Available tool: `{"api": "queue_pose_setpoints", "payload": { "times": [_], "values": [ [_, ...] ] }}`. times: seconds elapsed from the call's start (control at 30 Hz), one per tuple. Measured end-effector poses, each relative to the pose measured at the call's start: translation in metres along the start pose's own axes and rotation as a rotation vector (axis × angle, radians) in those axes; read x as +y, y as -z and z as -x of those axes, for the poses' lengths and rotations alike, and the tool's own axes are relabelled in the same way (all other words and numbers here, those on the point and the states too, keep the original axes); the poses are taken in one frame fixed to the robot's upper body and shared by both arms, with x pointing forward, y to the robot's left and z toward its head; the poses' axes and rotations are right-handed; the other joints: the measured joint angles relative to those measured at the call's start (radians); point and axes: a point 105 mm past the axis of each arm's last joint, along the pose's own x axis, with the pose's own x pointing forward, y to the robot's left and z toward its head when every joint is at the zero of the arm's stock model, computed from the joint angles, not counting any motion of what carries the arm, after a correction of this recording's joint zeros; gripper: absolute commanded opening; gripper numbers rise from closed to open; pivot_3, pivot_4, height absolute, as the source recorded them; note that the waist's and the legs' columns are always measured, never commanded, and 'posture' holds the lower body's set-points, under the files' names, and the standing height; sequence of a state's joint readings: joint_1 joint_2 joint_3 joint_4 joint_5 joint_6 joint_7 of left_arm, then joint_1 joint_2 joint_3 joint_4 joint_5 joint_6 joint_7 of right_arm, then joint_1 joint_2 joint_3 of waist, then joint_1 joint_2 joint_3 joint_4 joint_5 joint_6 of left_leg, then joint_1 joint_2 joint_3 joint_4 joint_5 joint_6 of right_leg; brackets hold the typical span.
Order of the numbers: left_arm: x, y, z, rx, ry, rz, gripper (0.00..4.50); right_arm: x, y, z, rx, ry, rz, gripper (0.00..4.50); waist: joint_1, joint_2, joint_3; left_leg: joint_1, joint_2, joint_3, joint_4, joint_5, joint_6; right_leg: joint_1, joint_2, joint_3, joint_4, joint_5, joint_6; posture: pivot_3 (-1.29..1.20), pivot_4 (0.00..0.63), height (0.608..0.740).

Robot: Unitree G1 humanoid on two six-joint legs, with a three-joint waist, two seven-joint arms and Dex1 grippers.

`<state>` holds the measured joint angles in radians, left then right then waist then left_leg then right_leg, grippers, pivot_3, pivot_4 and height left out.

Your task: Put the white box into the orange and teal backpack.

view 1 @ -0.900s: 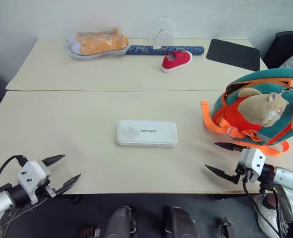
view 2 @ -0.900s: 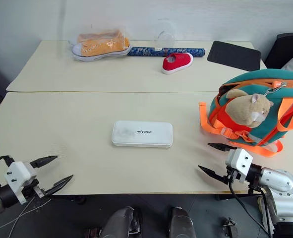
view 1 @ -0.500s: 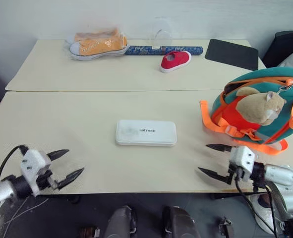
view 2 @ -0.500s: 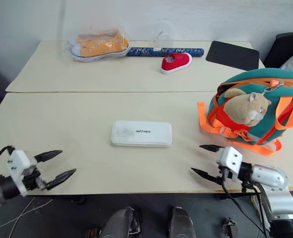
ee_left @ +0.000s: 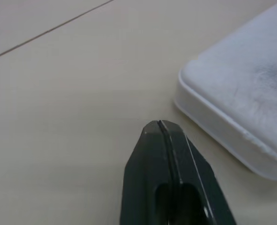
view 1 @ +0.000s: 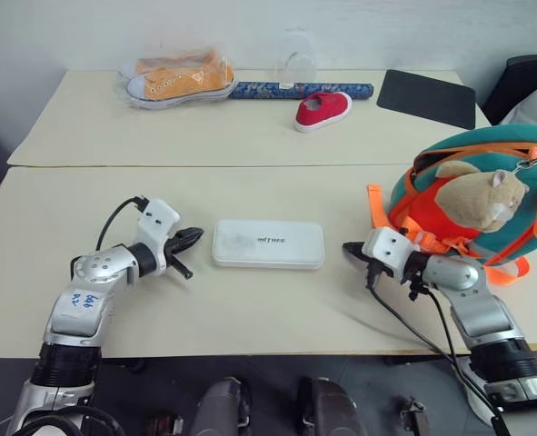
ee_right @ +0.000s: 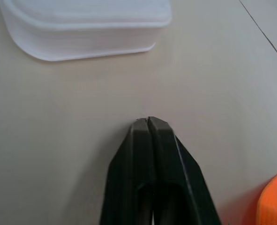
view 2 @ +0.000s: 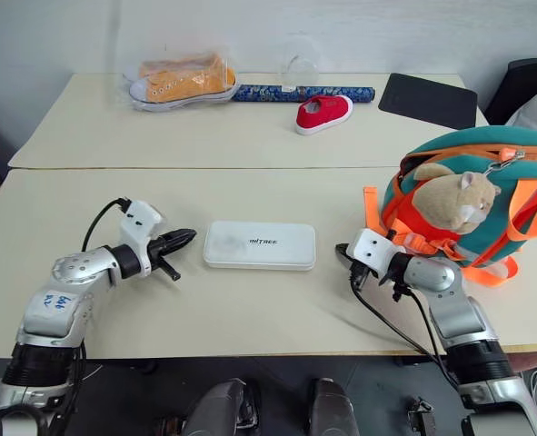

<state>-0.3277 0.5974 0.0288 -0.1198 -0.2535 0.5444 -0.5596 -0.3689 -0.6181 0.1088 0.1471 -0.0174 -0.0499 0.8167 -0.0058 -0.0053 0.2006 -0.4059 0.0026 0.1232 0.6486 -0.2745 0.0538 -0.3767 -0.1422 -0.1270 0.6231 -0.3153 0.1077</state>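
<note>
White box (view 1: 268, 243) lies flat on table (view 1: 250, 309), outside backpack (view 1: 486, 195)

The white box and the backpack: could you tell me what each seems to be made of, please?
White box: probably hard plastic, matte, with smooth moulded rounded corners and printed lettering. Backpack: woven fabric, seemingly, with orange webbing straps; the tan animal on it looks plush.

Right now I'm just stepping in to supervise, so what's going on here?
The robot's shut left gripper and shut right gripper point at opposite ends of the white box, which lies flat on the table, not yet gripped. The backpack sits to the right.
</note>
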Motion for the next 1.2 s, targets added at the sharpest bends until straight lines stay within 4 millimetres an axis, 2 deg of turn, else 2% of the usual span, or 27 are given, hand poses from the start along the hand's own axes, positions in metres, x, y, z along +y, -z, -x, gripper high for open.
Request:
{"api": "queue_pose_setpoints", "payload": {
  "times": [0.13, 0.33, 0.53, 0.73, 0.83, 0.93, 1.0, 1.2],
  "values": [
    [-0.009, -0.002, -0.005, -0.010, 0.039, 0.001, 0.01, 0.015, -0.014, -0.018, -0.056, -0.043, -0.015, 0.06, 0.001, 0.000, 0.000, 0.000, 0.001, -0.002, 0.000, 0.003, -0.002, 0.000, 0.000, 0.001, 0.001, 0.000, 0.000, 0.00, 0.150, 0.740],
    [-0.012, -0.002, 0.001, 0.000, 0.055, -0.009, 0.01, 0.022, -0.018, -0.015, -0.043, -0.064, -0.018, 0.06, 0.002, 0.000, 0.000, 0.000, 0.001, -0.003, -0.001, 0.003, -0.003, 0.000, 0.000, 0.001, 0.002, 0.000, 0.000, 0.00, 0.150, 0.740],
    [-0.034, 0.009, 0.019, 0.041, 0.133, -0.009, 0.01, 0.033, -0.017, 0.001, -0.001, -0.113, -0.014, 0.06, 0.003, 0.000, 0.000, 0.000, 0.001, -0.003, -0.001, 0.002, -0.002, 0.000, -0.001, 0.001, 0.000, 0.000, 0.000, 0.00, 0.150, 0.740],
    [-0.060, 0.022, 0.041, 0.075, 0.202, 0.056, 0.01, 0.056, -0.016, 0.027, 0.032, -0.185, -0.048, 0.06, 0.006, 0.000, 0.000, 0.001, 0.001, -0.003, -0.001, -0.001, -0.007, 0.000, -0.002, 0.001, -0.002, 0.000, 0.000, 0.00, 0.150, 0.740],
    [-0.058, 0.031, 0.056, 0.097, 0.176, 0.094, 0.01, 0.064, -0.011, 0.040, 0.056, -0.193, -0.070, 0.06, 0.007, 0.000, 0.000, 0.001, 0.001, -0.003, -0.001, -0.001, -0.007, 0.000, -0.003, 0.001, -0.002, 0.000, 0.000, 0.00, 0.150, 0.740],
    [-0.040, 0.036, 0.064, 0.143, 0.097, 0.137, 0.59, 0.056, -0.006, 0.047, 0.085, -0.168, -0.069, 0.00, 0.008, 0.000, 0.000, 0.001, 0.001, -0.003, -0.001, -0.001, -0.007, 0.000, -0.003, 0.001, -0.002, 0.000, 0.000, 0.00, 0.150, 0.740],
    [-0.028, 0.042, 0.071, 0.189, 0.071, 0.278, 1.22, 0.050, 0.000, 0.051, 0.106, -0.156, -0.063, 0.00, 0.010, 0.000, 0.000, 0.001, 0.001, -0.004, -0.001, -0.001, -0.007, 0.000, -0.003, 0.001, -0.002, 0.000, 0.000, 0.00, 0.150, 0.740],
    [-0.026, 0.030, 0.079, 0.258, 0.252, 0.753, 3.14, 0.032, 0.005, 0.047, 0.103, -0.128, -0.039, 0.00, 0.007, 0.000, 0.000, 0.001, 0.000, -0.004, -0.001, 0.000, -0.005, 0.000, -0.002, 0.001, 0.000, 0.000, 0.000, 0.00, 0.150, 0.740]
  ]
}}
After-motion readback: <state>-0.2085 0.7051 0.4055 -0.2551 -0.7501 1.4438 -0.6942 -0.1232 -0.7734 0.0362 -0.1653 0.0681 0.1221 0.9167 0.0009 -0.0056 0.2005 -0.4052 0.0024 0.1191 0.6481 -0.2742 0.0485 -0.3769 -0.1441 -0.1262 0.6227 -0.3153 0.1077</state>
